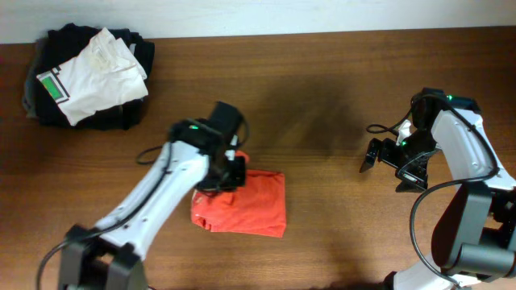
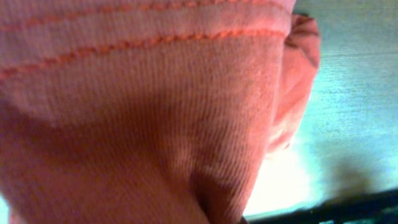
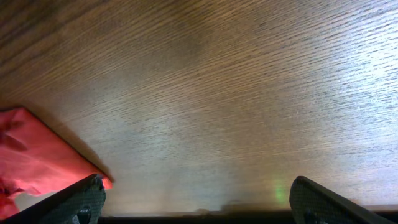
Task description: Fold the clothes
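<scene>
The red-orange T-shirt [image 1: 250, 205] lies folded into a small rectangle on the table, left of centre. My left gripper [image 1: 229, 171] holds its top left corner above the table. In the left wrist view the shirt's cloth [image 2: 143, 124] fills nearly the whole frame, with a stitched hem at the top and a crease pinched toward the bottom centre; the fingers themselves are hidden. My right gripper [image 1: 382, 165] is open and empty over bare wood, well to the right of the shirt. In the right wrist view the open fingers [image 3: 199, 199] frame the table, with a corner of the shirt [image 3: 37, 155] at the left.
A pile of black folded garments [image 1: 48, 56] with a white garment with a green patch [image 1: 101, 72] on top sits at the back left corner. The wooden table [image 1: 339, 89] reaches the white back edge.
</scene>
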`<state>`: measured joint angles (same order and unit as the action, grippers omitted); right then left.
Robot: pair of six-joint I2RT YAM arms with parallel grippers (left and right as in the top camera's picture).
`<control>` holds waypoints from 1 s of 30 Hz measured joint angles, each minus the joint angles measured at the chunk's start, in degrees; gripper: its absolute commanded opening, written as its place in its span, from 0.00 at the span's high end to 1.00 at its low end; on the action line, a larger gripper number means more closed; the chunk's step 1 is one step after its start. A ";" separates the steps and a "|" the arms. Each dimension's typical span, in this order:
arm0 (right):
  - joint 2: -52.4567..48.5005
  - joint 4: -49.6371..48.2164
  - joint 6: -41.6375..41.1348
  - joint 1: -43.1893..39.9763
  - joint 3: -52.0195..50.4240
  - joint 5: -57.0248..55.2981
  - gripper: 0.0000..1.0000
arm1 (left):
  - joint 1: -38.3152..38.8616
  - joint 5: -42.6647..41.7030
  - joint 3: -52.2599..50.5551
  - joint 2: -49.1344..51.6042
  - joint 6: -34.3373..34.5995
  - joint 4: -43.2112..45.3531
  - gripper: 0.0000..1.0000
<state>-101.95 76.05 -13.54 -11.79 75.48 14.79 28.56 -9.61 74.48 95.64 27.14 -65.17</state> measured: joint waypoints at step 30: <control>0.00 0.00 0.07 0.00 0.00 0.00 0.02 | 19.78 -15.78 5.27 11.08 5.68 17.42 0.20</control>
<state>-101.95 76.05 -13.47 -11.79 75.48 14.79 48.34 -25.39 79.75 106.72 32.82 -47.75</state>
